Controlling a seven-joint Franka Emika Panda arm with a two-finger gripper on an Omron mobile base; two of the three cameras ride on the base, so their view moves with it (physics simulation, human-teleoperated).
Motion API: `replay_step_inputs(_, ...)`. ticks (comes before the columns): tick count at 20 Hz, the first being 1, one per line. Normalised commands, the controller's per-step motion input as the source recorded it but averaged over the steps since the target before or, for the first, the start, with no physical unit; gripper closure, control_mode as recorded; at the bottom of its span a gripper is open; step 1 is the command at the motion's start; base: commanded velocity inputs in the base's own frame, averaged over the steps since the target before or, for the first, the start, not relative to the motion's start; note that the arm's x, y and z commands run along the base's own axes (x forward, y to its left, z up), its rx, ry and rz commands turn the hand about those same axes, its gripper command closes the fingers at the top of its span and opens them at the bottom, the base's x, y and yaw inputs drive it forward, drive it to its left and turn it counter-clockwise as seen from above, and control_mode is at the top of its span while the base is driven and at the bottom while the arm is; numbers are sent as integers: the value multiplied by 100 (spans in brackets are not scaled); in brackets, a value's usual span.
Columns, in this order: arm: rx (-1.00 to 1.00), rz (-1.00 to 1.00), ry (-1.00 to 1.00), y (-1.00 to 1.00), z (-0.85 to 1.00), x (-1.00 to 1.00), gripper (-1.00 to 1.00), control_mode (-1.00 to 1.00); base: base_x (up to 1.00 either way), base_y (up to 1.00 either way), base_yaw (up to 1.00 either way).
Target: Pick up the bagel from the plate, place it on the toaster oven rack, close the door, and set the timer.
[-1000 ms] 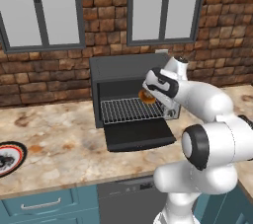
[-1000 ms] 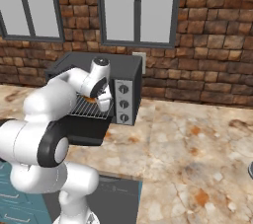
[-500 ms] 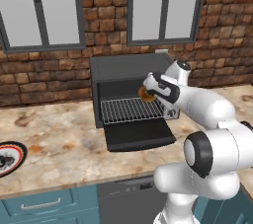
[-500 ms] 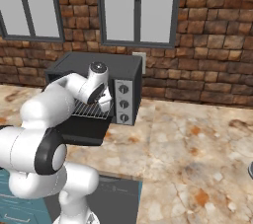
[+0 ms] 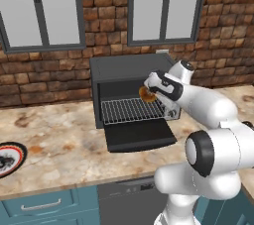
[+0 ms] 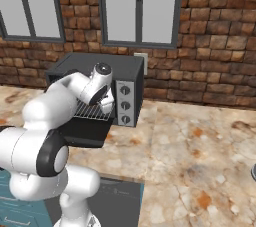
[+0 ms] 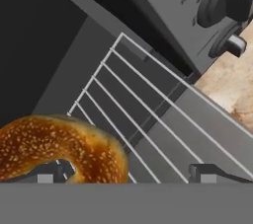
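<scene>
Hand view is showing the bagel [image 7: 59,146] sitting at lower left against one fingertip of the gripper [image 7: 129,174] (jaws spread wide), over the toaster oven rack [image 7: 148,119].

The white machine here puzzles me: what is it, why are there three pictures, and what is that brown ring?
It is a robot arm in a computer-drawn kitchen. Two pictures come from cameras behind it, one to its left and one to its right. The third comes from a camera on its hand. On the stone counter stands a toaster oven with its door folded down and its wire rack showing. A plate lies far to the left. The brown ring is a bagel. It sits against one of the two fingers, which are spread wide, so it is not squeezed between them.
</scene>
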Motion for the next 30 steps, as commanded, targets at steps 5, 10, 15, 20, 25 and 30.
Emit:
replay_step_inputs(5,0,0,-18,-4,74,-17,-100,-100,0,0,0)
replay_step_inputs(10,1,0,-18,-6,53,-21,-100,-100,0,0,0)
replay_step_inputs(15,6,0,0,0,55,21,-100,-100,0,0,0)
replay_step_inputs(20,3,0,-3,0,60,-26,-100,-100,0,0,0)
replay_step_inputs(25,0,0,0,0,-13,-97,-100,-100,0,0,0)
replay_step_inputs(30,0,8,2,-2,-46,-100,-100,-100,0,0,0)
